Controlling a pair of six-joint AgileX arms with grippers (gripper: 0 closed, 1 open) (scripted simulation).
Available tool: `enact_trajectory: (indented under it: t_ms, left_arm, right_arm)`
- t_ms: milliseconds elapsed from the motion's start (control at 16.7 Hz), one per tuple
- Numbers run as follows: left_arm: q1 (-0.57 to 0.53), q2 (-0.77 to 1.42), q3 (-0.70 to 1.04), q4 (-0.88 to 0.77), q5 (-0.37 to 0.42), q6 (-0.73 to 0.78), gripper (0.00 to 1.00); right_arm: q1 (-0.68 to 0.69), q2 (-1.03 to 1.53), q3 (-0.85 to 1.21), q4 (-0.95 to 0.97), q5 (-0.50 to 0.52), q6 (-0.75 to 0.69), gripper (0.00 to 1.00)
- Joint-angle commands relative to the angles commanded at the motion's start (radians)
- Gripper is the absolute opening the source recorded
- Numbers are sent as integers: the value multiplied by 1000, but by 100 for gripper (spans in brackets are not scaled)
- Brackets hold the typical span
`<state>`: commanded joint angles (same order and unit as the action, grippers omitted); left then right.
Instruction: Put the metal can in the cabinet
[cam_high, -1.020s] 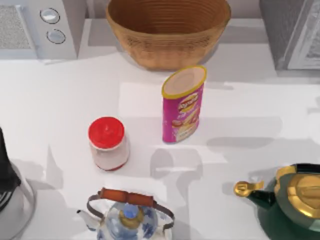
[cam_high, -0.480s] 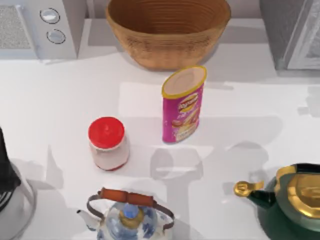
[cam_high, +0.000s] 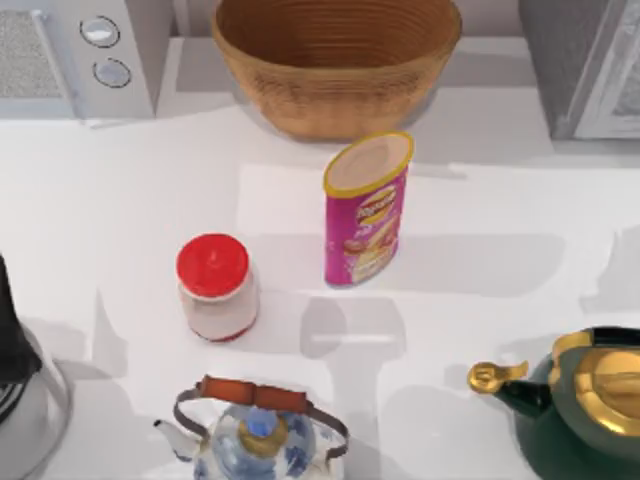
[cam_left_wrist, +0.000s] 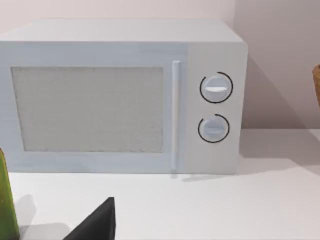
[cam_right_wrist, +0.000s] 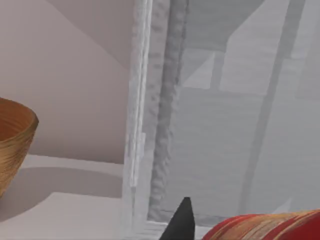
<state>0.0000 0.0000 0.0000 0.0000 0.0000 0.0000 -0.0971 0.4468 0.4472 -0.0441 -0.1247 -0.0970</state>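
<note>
We are seeing the metal can (cam_high: 366, 208) standing upright in the middle of the white table (cam_high: 500, 200), near the basket (cam_high: 335, 60). The cabinet (cam_high: 580, 60) is sitting at the back right, well apart from the can. Our right gripper (cam_right_wrist: 181, 222) is facing the cabinet up close. Our left gripper (cam_left_wrist: 95, 225) is facing the microwave (cam_left_wrist: 125, 100). We cannot tell whether either gripper is spread or pressed together.
</note>
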Motion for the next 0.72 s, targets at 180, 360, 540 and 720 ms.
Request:
enact_trajectory:
  t_ms: [180,360,540,720]
  left_arm:
    - [0,0,0,0,0,0,100]
    - [0,0,0,0,0,0,100]
    - [0,0,0,0,0,0,100]
    - [0,0,0,0,0,0,100]
  right_arm:
    - [45,-224,-215,37,48,37,0]
    - [79,-377,-374,47,95,73,0]
    - [96,-444,-444,44,123,96,0]
    - [97,-447,-447,44,125,97,0]
